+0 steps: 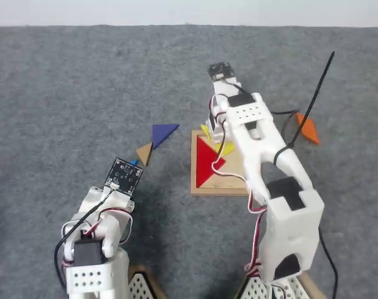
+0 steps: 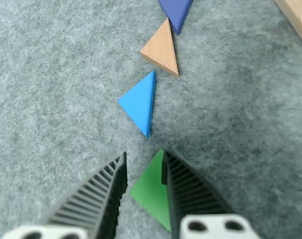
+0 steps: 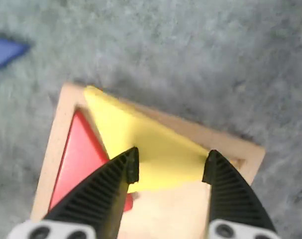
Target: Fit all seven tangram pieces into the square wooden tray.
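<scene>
The square wooden tray (image 1: 194, 168) lies on grey carpet (image 1: 83, 81) under the right arm and holds a red triangle (image 1: 206, 163). The right wrist view adds a yellow triangle (image 3: 141, 134) whose corner overlaps the tray's rim, with the right gripper (image 3: 171, 159) poised above it, jaws spread wide astride it. Outward, an orange piece (image 1: 308, 128) lies just beyond that arm. Left of the tray, a dark blue triangle (image 1: 163, 131), a tan triangle (image 2: 161, 49) and a light blue triangle (image 2: 140, 102) run in a line towards the low-crouched left gripper (image 2: 143, 162), whose narrowly parted jaws point down at a green triangle (image 2: 150, 191).
</scene>
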